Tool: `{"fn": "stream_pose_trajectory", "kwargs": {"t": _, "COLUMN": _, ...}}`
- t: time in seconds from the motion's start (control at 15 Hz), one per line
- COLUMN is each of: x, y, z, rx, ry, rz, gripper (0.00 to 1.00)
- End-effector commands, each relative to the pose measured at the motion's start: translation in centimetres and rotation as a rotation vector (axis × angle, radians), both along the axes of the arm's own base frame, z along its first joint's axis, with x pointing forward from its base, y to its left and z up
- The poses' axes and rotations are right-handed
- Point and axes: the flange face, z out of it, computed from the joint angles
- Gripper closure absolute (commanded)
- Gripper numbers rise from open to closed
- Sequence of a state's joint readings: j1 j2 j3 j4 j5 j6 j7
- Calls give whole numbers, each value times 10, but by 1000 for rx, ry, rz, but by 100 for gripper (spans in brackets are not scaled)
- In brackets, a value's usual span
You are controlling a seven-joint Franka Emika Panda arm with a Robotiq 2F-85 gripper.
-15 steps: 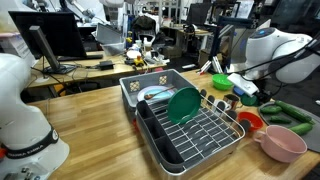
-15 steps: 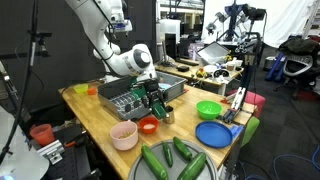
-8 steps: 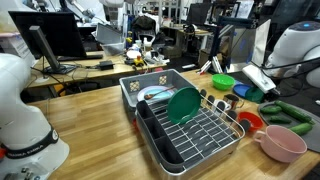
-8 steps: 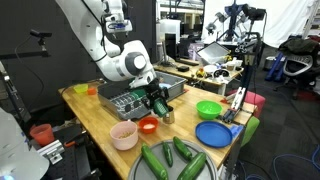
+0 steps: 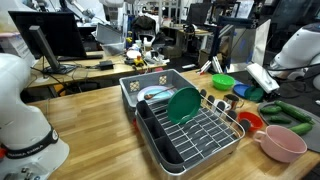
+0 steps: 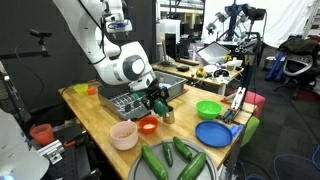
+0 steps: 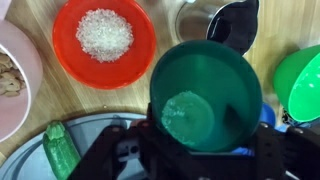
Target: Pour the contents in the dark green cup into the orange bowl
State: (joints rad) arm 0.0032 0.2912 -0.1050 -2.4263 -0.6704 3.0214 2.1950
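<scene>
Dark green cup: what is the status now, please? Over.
Claw shut on dark green cup. Orange bowl close beside it, white grains inside. Metal cup and lime bowl nearby, not between them.

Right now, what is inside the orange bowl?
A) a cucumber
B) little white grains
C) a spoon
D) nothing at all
B: the wrist view shows a heap of little white grains in the middle of the orange bowl.
</scene>
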Motion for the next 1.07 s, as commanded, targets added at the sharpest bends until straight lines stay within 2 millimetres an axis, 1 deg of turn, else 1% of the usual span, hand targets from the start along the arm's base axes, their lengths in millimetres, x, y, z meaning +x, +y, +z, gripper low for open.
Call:
{"fn": "stream_pose_trajectory", "kwargs": {"t": 0.0, "x": 0, "y": 0, "z": 0, "rx": 0, "ry": 0, "rz": 0, "gripper": 30}}
{"fn": "stream_pose_trajectory", "kwargs": {"t": 0.07, "x": 0, "y": 0, "z": 0, "rx": 0, "ry": 0, "rz": 0, "gripper": 30}}
{"fn": "stream_pose_trajectory", "kwargs": {"t": 0.13, "x": 0, "y": 0, "z": 0, "rx": 0, "ry": 0, "rz": 0, "gripper": 55}}
{"fn": "stream_pose_trajectory", "kwargs": {"t": 0.27, "x": -1, "y": -4, "z": -8, "rx": 62, "ry": -17, "rz": -18, "gripper": 55}}
{"fn": "stream_pose_trajectory", "kwargs": {"t": 0.4, "x": -3, "y": -12, "z": -19, "rx": 146, "ry": -44, "rz": -77, "gripper": 55}}
{"fn": "stream_pose_trajectory", "kwargs": {"t": 0.6, "x": 0, "y": -27, "z": -36, "rx": 278, "ry": -83, "rz": -171, "gripper": 55}}
{"fn": "stream_pose_trajectory", "kwargs": {"t": 0.73, "x": 4, "y": -47, "z": -40, "rx": 326, "ry": -110, "rz": -214, "gripper": 55}}
{"fn": "stream_pose_trajectory", "kwargs": {"t": 0.87, "x": 5, "y": -70, "z": -38, "rx": 349, "ry": -135, "rz": -257, "gripper": 55}}
{"fn": "stream_pose_trajectory", "kwargs": {"t": 0.93, "x": 6, "y": -76, "z": -38, "rx": 352, "ry": -136, "rz": -261, "gripper": 55}}
{"fn": "stream_pose_trajectory", "kwargs": {"t": 1.0, "x": 7, "y": -86, "z": -37, "rx": 361, "ry": -145, "rz": -282, "gripper": 55}}
